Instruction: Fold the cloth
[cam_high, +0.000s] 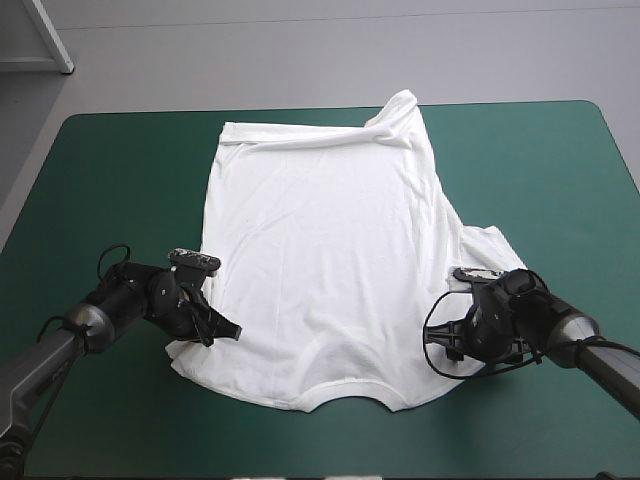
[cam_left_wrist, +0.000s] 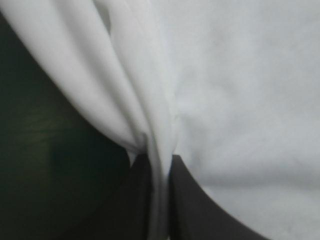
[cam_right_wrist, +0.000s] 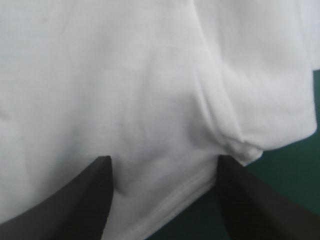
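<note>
T-shirt (cam_high: 320, 260), white, spread nearly flat on the table (cam_high: 120, 170), lengthwise from the far edge toward the near edge and about midway between the left and right edges. Its far border lies straight along the far edge. The far right corner is bunched into a raised, wrinkled peak. The near border shows a shallow curved notch at its middle. One flap of cloth juts toward the right edge just beyond the right arm. Soft creases run lengthwise through the body of the cloth.

Left gripper (cam_high: 222, 328), at the T-shirt's near left border, toward the near left corner of the table. In the left wrist view its black fingers (cam_left_wrist: 190, 200) are clenched all but together on a narrow upright fold of the cloth. From that pinch a ridge of fabric runs ahead of the gripper. The teal-green cover lies bare on one side of the ridge, and the white field lies on the other.

Right gripper (cam_high: 447, 340), at the T-shirt's near right border, toward the near right corner of the table. In the right wrist view its fingers (cam_right_wrist: 85, 200) stand well apart, released, with a stitched edge of the cloth lying between them. A rounded fold bulges just ahead of one finger, and bare cover shows beside it.
</note>
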